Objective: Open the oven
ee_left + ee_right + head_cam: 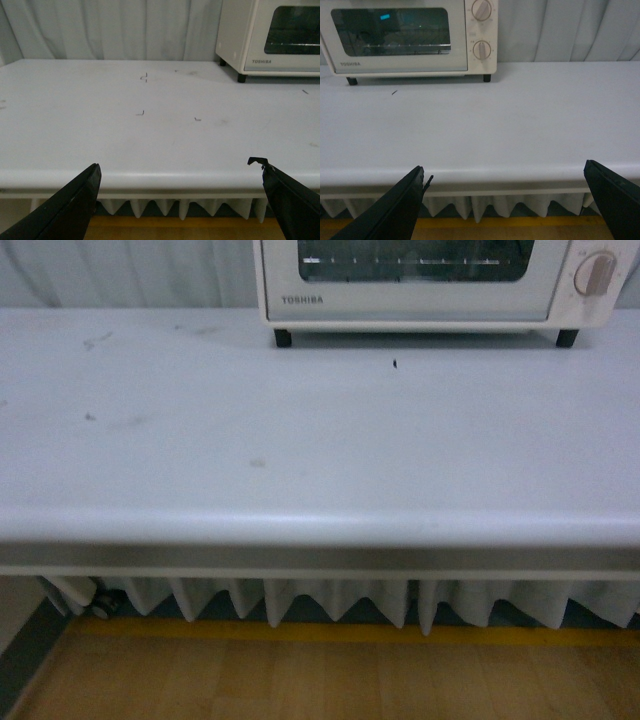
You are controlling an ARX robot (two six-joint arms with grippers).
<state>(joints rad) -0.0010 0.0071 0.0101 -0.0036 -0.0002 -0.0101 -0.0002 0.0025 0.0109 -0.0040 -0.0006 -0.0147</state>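
Black fingers of your right gripper (504, 167) are spread wide with nothing between them, and the left gripper (177, 165) is spread just as wide and just as empty. Both hang off the table (300, 440) edge farthest from the oven (405, 37), well apart from it, with bare white tabletop between.

In the front view the oven (420, 280) stands at the far side of the table, toward your right. Its long axis runs side to side and its glass door (395, 32) faces you, shut. The two round knobs (482, 49) sit at the oven's right end. A pale curtain (125, 27) hangs behind the oven.

From the left wrist camera the oven (270, 40) shows only as a corner far off to one side. The right wrist camera takes in most of its front. By my reading the right arm is the nearer one and the better choice for the reach.

Every view cuts off the oven's top edge, so you cannot see the bar handle. Expect to travel forward across the table and upward before it comes into view.
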